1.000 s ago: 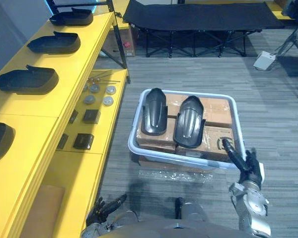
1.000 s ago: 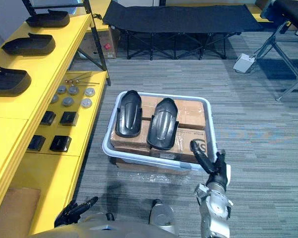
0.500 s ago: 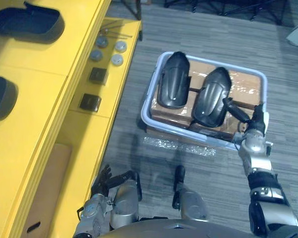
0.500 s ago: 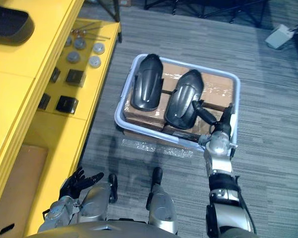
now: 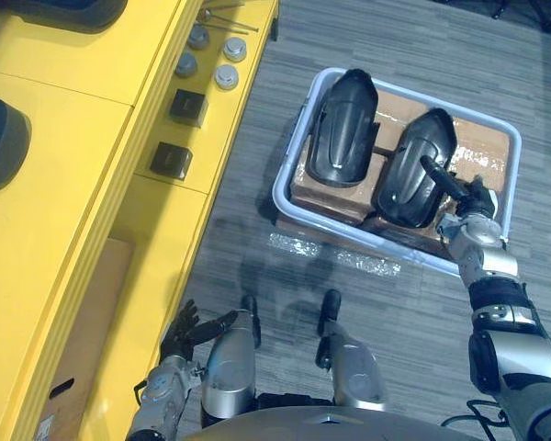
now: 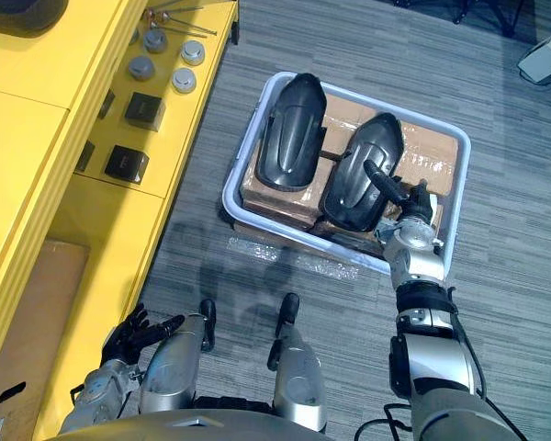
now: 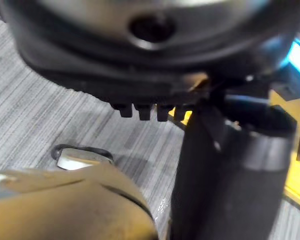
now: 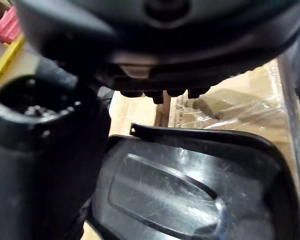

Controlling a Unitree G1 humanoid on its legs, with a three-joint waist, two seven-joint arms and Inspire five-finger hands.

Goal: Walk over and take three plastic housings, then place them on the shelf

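Observation:
Two black plastic housings lie side by side on cardboard boxes in a white bin [image 6: 236,170] on the floor: the left housing [image 5: 342,129] and the right housing [image 5: 413,175]. My right hand [image 5: 461,204] reaches over the bin's near right corner, its straight fingers open and lying over the right housing's edge. The right wrist view has that housing [image 8: 190,185] close under the hand. My left hand [image 5: 185,333] hangs low at the lower left, open and holding nothing. More black housings [image 5: 0,142] rest on the yellow shelf [image 5: 73,119] at the left.
The shelf's lower level carries four black blocks [image 5: 170,161] and several round metal pieces [image 5: 225,73]. A cardboard box [image 5: 83,340] sits below at the shelf's near end. A clear plastic sheet [image 5: 335,257] lies on the grey carpet in front of the bin.
The camera has come closer and tilted down. My right hand has moved from the bin's near right rim forward onto the right housing. The left hand stays low.

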